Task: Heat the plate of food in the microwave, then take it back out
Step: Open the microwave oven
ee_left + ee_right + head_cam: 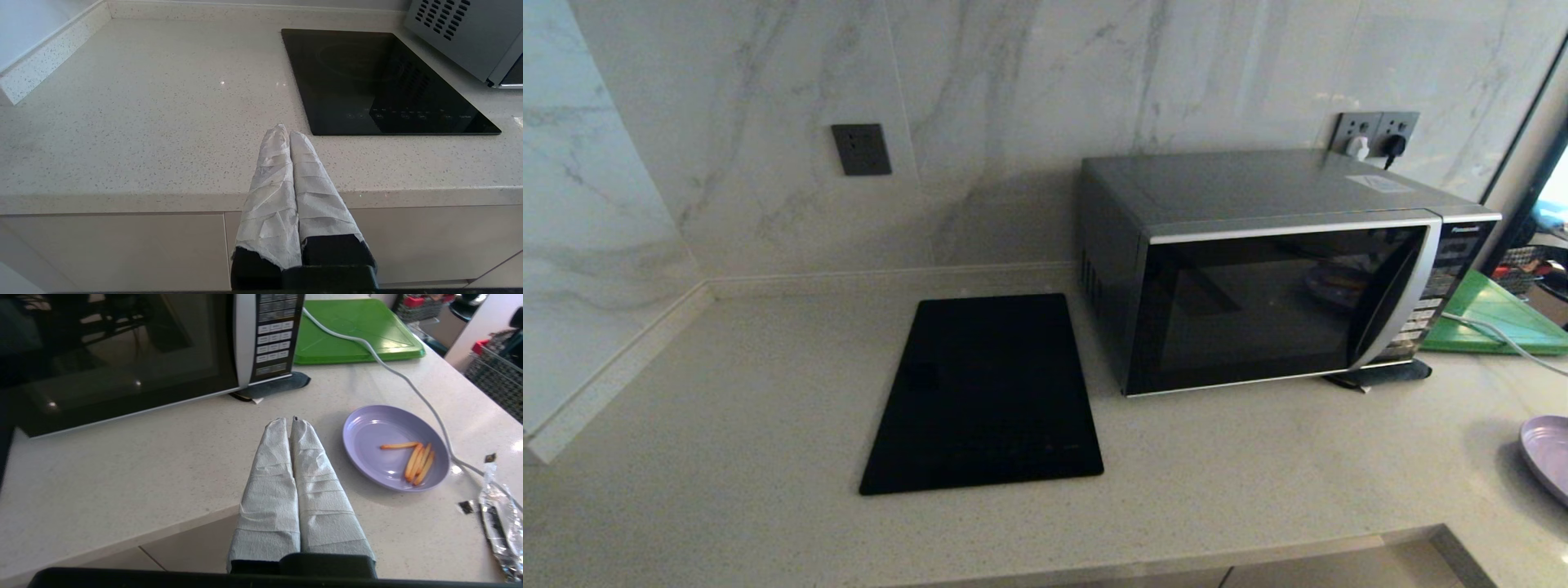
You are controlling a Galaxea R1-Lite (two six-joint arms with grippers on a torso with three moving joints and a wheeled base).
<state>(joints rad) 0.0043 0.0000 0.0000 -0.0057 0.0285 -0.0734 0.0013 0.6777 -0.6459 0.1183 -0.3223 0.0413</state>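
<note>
Head view: the microwave [1282, 269] is seen at the right of the frame with its door closed, a black cooktop [984, 396] just left of it on the counter [727, 425]. Only an edge of the plate of food [1547, 453] is caught at the lower right border. In the right wrist view, the right gripper [288, 420] is held with its wrapped fingers pressed together, nothing between them, over the counter's front edge. The plate of food [394, 447] lies just right of the fingertips, apart from them, with the microwave [122, 355] at upper left. In the left wrist view, the left gripper [285, 131] is likewise closed and empty, near the cooktop [384, 81].
</note>
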